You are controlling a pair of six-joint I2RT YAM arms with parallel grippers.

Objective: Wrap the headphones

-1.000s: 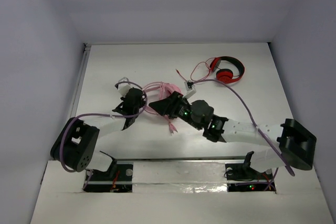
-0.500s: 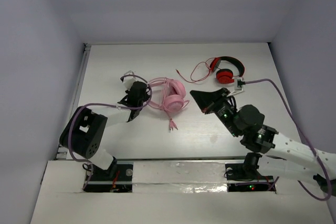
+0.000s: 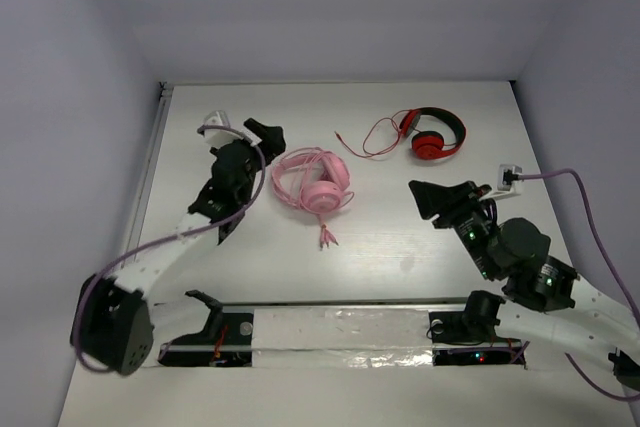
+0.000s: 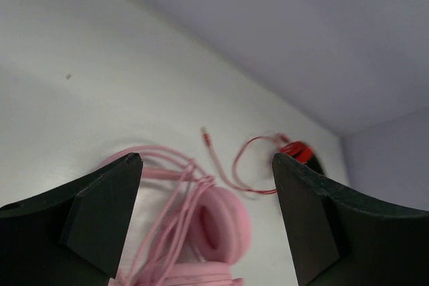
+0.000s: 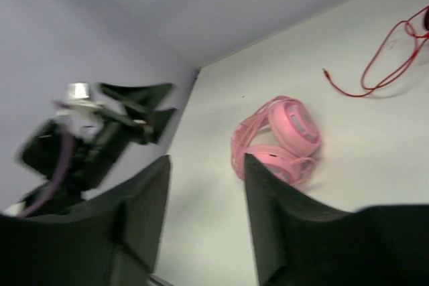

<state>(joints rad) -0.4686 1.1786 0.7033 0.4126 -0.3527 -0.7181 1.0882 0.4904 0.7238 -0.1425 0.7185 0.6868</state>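
The left gripper [image 4: 206, 160] hangs released, its jaws spread wide with nothing between them, near the pink headphones [image 3: 318, 187], to their left and a little farther back. The right gripper [image 5: 206, 162] is likewise spread and empty, off to their right. The headphones lie free mid-counter [image 3: 400, 257], earcups together. Their pink cable [image 3: 288, 173] is looped around them, and its plug end [image 3: 327, 238] trails toward the near edge. Farther back and to the right lie red-and-black headphones [image 3: 436, 135] with a loose red cable [image 3: 372, 137], well apart from the pink pair. The left wrist view catches them only as a blur. The right wrist view shows the pink headphones, the red cable and the left arm [image 5: 87, 145].
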